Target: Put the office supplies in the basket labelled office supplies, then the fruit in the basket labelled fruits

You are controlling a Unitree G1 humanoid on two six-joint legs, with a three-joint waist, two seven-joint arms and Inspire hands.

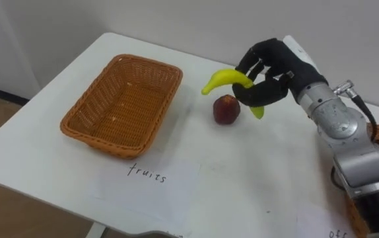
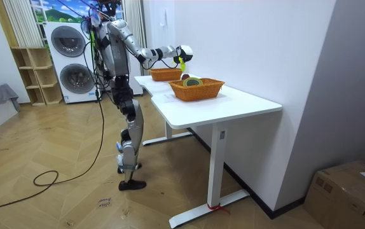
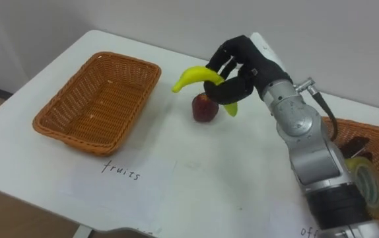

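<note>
My right hand (image 1: 267, 76) (image 3: 239, 69) is shut on a yellow banana (image 1: 224, 80) (image 3: 193, 77), held a little above the white table (image 1: 255, 172). Just below the banana a red apple (image 1: 226, 110) (image 3: 205, 108) rests on the tabletop. To the left stands the empty wicker fruit basket (image 1: 123, 104) (image 3: 96, 100), with a paper label in front of it. A second wicker basket (image 3: 368, 165) sits at the right edge, holding a roll of tape and other supplies. In the room view the robot stands at the table's far end with the banana (image 2: 181, 62) raised over the table between the baskets (image 2: 197, 88).
A paper sheet marked fruits (image 1: 151, 177) lies near the table's front edge. A wall runs behind the table. In the room view a washing machine stack (image 2: 70, 63) and a shelf stand behind the robot, and a cardboard box (image 2: 351, 191) sits on the floor at the room view's right.
</note>
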